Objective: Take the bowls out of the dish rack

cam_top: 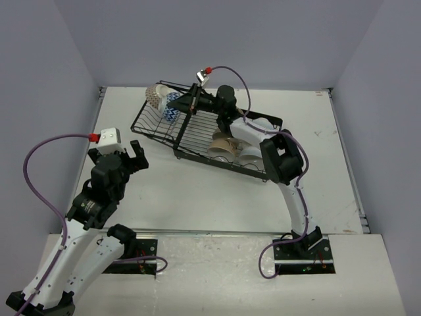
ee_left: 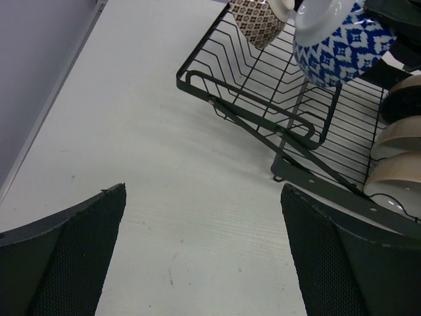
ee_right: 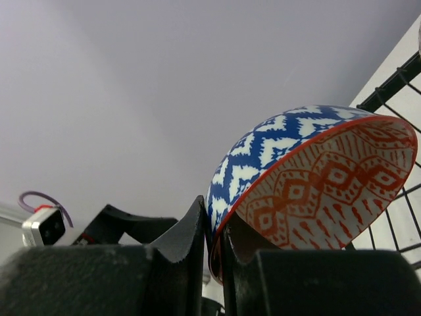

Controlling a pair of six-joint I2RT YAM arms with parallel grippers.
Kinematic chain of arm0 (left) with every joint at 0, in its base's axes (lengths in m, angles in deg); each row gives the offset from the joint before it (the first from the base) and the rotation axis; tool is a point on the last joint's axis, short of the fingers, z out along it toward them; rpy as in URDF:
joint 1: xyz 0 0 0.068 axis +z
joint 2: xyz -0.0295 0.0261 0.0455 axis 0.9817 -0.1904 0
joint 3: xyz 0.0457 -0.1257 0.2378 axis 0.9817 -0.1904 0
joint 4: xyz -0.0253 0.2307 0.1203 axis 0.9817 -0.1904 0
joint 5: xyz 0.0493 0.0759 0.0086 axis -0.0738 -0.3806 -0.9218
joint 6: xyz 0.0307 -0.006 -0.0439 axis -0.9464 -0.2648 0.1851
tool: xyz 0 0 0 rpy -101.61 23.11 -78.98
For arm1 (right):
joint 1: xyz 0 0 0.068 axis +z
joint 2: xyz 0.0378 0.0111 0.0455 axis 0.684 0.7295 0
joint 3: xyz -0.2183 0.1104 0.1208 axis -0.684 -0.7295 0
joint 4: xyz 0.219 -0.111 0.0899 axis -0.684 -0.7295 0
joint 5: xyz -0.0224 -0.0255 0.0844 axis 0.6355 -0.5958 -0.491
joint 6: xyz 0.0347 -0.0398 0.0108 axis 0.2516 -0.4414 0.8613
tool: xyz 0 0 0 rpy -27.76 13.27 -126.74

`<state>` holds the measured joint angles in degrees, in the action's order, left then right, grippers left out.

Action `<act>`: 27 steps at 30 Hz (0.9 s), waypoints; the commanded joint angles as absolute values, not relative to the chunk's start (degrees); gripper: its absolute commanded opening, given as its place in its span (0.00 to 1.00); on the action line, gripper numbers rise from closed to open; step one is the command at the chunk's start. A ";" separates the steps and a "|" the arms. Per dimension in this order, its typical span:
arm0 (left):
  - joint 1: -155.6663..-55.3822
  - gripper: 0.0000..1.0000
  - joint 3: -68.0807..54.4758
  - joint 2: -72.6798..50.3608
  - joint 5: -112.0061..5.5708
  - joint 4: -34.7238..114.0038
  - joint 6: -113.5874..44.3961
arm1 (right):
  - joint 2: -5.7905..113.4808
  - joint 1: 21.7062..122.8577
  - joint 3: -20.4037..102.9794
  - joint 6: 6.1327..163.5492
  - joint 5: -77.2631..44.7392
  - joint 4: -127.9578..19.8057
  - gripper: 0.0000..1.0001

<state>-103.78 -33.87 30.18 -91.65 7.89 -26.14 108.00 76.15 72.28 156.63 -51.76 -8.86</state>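
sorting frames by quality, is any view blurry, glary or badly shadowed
Top external: even soft light, only faint shadow around the dish rack, no glare. Left wrist: the blue-white bowl and the rack wires are crisp, the near left fingers dark and slightly soft. Right wrist: the bowl's pattern is sharp, the right fingers close to the lens, dark and blurred.

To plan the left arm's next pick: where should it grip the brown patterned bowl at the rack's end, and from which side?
Probably its upper rim, one finger inside, one outside, coming from above. The brown patterned bowl stands on edge in the dish rack, showing the left wrist camera only rounded wall.
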 commanded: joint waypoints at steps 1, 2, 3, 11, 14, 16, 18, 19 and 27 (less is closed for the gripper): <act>-103.11 1.00 -32.57 31.28 -96.36 7.31 -25.17 | 96.98 76.20 69.74 146.26 -57.39 -10.14 0.00; -103.02 1.00 -32.48 31.55 -96.89 7.13 -24.91 | 95.30 76.20 69.72 144.66 -57.40 -11.11 0.00; -103.02 1.00 -32.48 31.64 -97.42 6.95 -24.56 | 93.63 76.20 66.76 142.99 -58.10 -13.55 0.00; -102.93 1.00 -32.48 32.17 -97.25 7.21 -24.64 | 70.43 76.46 50.65 117.46 -53.63 -35.08 0.00; -102.93 1.00 -32.65 32.60 -97.34 7.21 -24.73 | 62.97 78.83 47.75 107.24 -43.46 -50.98 0.00; -102.93 1.00 -32.65 32.61 -97.34 7.13 -24.64 | 60.32 82.25 47.22 99.14 -33.21 -63.37 0.00; -102.93 1.00 -32.57 32.69 -97.34 7.21 -24.64 | 56.29 86.63 45.99 93.69 -25.71 -72.14 0.00; -102.93 1.00 -32.57 32.61 -97.34 7.30 -24.64 | 55.04 88.66 45.46 92.10 -21.67 -75.07 0.00; -102.93 1.00 -32.74 32.78 -97.25 7.13 -24.64 | 48.44 105.45 40.63 94.97 13.22 -104.40 0.00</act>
